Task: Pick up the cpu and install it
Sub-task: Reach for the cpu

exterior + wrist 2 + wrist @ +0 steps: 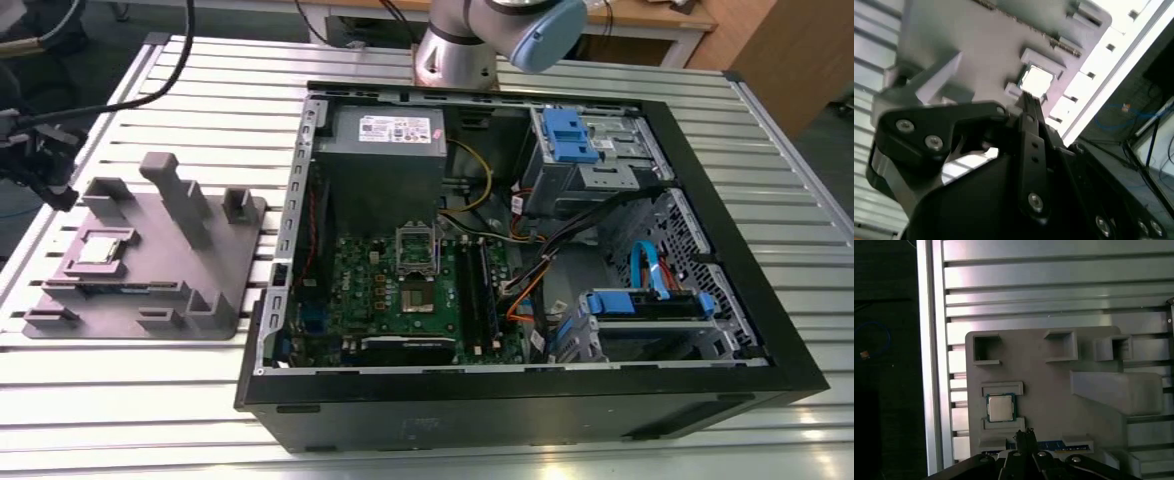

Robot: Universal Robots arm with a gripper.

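The cpu [104,247] is a small silvery square chip lying flat in a recess of the grey fixture [200,265] at the exterior view's left. It shows in both wrist views [1000,407] [1035,81]. My gripper [54,185] hangs above the fixture's outer edge, off to one side of the chip and apart from it. Its dark fingers meet at a narrow tip [1024,432] [1029,102], shut with nothing between them. The green motherboard [360,290] lies inside the open computer case [747,300], with its socket [420,297] uncovered and the metal frame [416,245] swung up.
The fixture has tall posts [180,195] and low walls around the chip. The slatted metal table [134,400] ends close to the fixture's left. In the case are a grey power supply [380,140], blue drive bays [567,135] and loose cables [534,270].
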